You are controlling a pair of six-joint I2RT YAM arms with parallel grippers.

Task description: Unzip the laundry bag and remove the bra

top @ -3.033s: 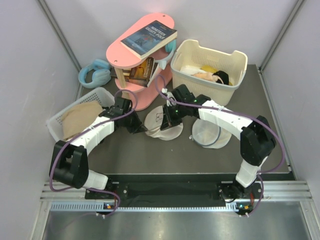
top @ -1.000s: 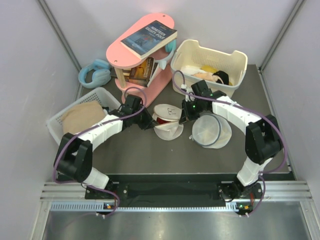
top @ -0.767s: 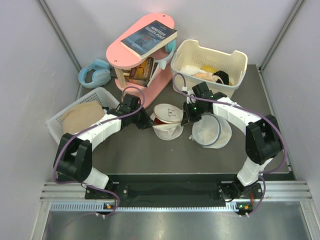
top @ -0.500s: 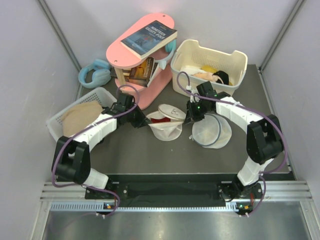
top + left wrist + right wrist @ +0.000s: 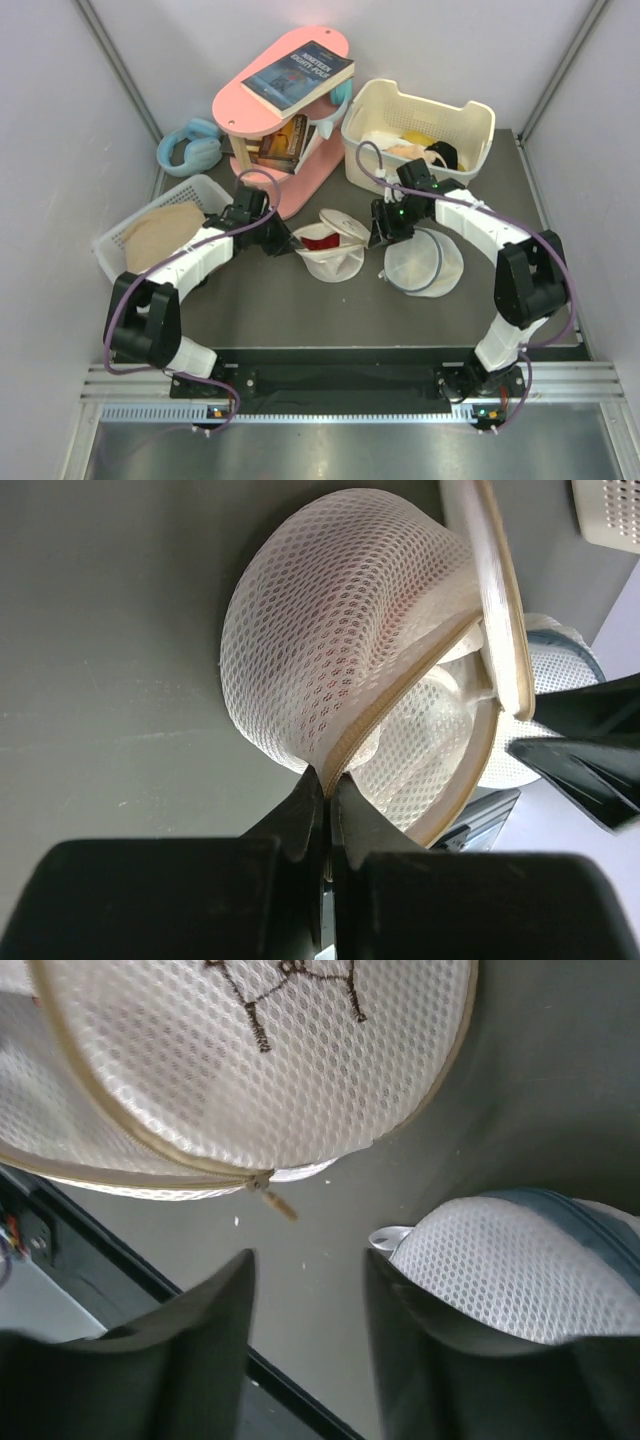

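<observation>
Cream mesh laundry bag (image 5: 335, 262) is lying on bench (image 5: 260, 300), unzipped w/ lid gaping — dark red bra (image 5: 320, 241) is showing inside.

**Lighting and Image Quality**

Top view: bright, even light from above; sharp; faint soft shadow beside the bag (image 5: 335, 262). Left wrist view: mesh crisp and bright at centre; left fingers (image 5: 295, 815) black, slightly soft at bottom. Right wrist view: right fingers (image 5: 200, 1350) dark, blurred; lower left dim.
</observation>
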